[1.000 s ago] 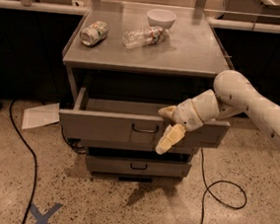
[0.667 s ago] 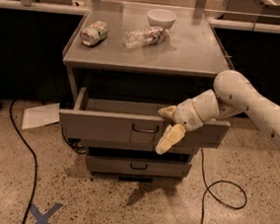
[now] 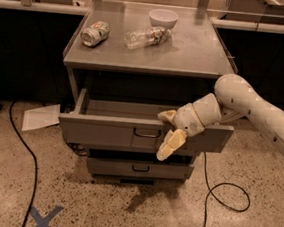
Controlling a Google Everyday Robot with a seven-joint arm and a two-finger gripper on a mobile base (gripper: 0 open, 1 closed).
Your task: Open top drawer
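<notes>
The top drawer (image 3: 105,131) is a wide grey metal drawer standing pulled out from the cabinet, its inside in shadow. Its small dark loop handle (image 3: 146,133) sits at the centre of the front. My gripper (image 3: 167,134) is just right of the handle, against the drawer's front. One pale finger (image 3: 171,144) hangs down over the front face and the other (image 3: 167,116) lies at the drawer's top edge. The fingers are spread apart and hold nothing. The white arm comes in from the right.
A shallower drawer (image 3: 136,168) sits shut below. On the cabinet top (image 3: 198,55) lie a crushed can (image 3: 95,33), a clear plastic bottle (image 3: 146,37) and a white bowl (image 3: 163,18). A paper sheet (image 3: 41,117), black cables (image 3: 224,194) and a blue tape cross (image 3: 44,219) lie on the floor.
</notes>
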